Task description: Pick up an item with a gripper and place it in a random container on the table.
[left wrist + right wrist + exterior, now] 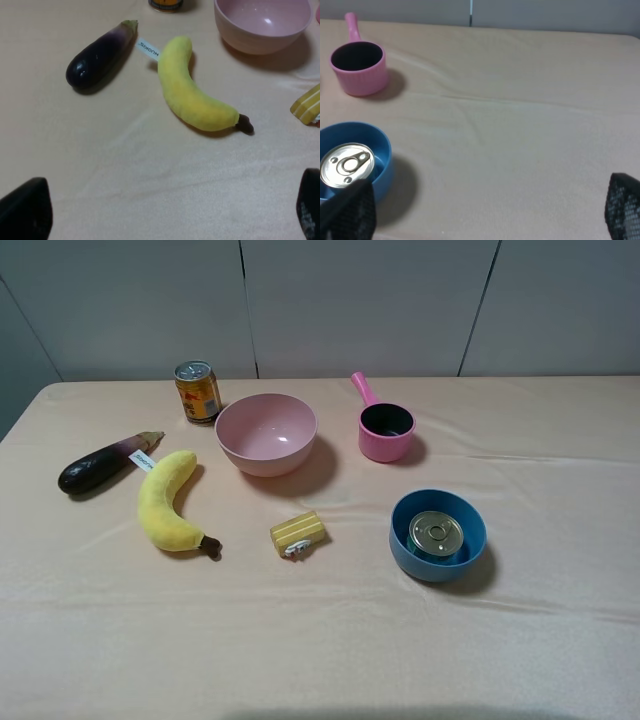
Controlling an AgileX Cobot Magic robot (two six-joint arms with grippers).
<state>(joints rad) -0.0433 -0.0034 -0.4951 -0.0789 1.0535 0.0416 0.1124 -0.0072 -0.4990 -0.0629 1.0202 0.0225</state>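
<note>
Already upright in blue bowl (pixel 400 537): can (pixel 435 534), lid up, on surface (pixel 330 640) nr pink pot (pixel 386 431). Left pincer (pixel 165 215) open, empty, above bare cloth by banana (pixel 192 90). Right pincer (pixel 490 210) open too, holding nothing, fingertips (pixel 622 205) wide apart.

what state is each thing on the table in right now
tin can: upright inside the blue bowl
blue bowl: holds the can
pink bowl: upright, empty
pink pot: upright
drink can: upright
banana: lying flat
eggplant: lying flat
left gripper: open, empty
right gripper: open, empty
</note>
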